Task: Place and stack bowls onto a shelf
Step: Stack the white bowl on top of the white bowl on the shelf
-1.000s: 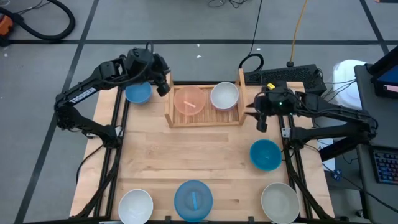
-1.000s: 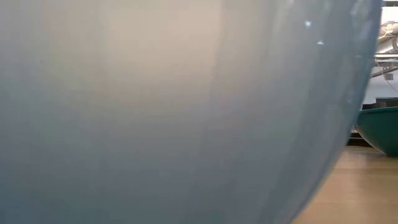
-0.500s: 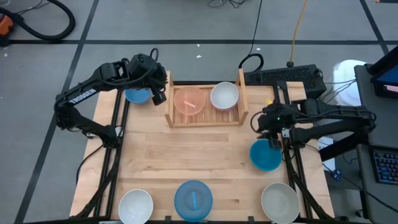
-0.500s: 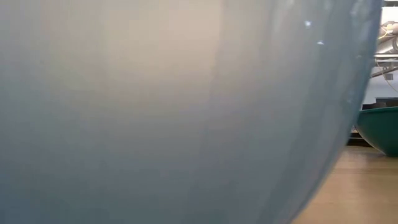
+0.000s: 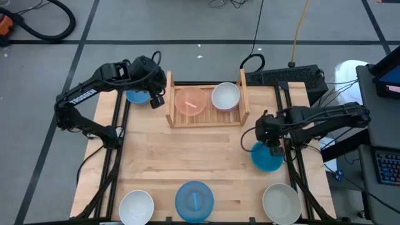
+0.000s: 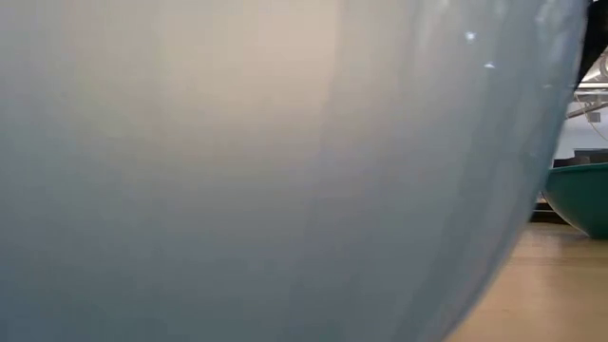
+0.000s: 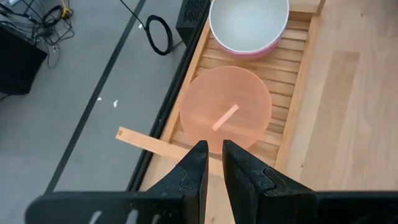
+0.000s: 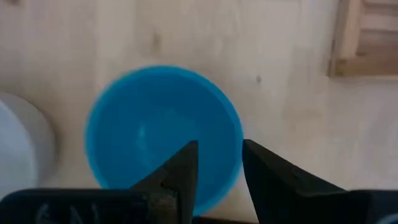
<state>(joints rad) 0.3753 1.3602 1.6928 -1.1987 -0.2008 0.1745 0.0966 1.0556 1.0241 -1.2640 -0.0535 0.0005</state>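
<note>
The light-wood shelf [image 5: 205, 119] stands at the table's far middle. On its slats lie a peach bowl [image 5: 189, 101], bottom up, and a white bowl with a pink outside [image 5: 225, 96], mouth up. My left gripper [image 5: 157, 99] is slightly open and empty beside the shelf's left side board, over a blue bowl [image 5: 137, 95]. In the left wrist view my left gripper [image 7: 214, 167] points at the peach bowl [image 7: 226, 112]. My right gripper [image 5: 269, 144] is open above a bright blue bowl [image 5: 267, 157] at the right. One finger [image 8: 185, 163] is over the bowl's hollow, the other [image 8: 258, 163] outside its rim [image 8: 239, 146].
Along the near edge stand a white bowl [image 5: 136, 206], a blue bowl turned bottom up [image 5: 194, 201] and a grey-beige bowl [image 5: 281, 203]. A pale bowl wall [image 6: 266, 171] fills the low view, with a teal bowl [image 6: 581, 198] at its right. Bare wood lies mid-table.
My right gripper has gone from beside the shelf's right side board toward the table's near edge and now stands over the bright blue bowl. My left gripper has shifted a little toward the near edge beside the shelf's left board. No bowl has moved.
</note>
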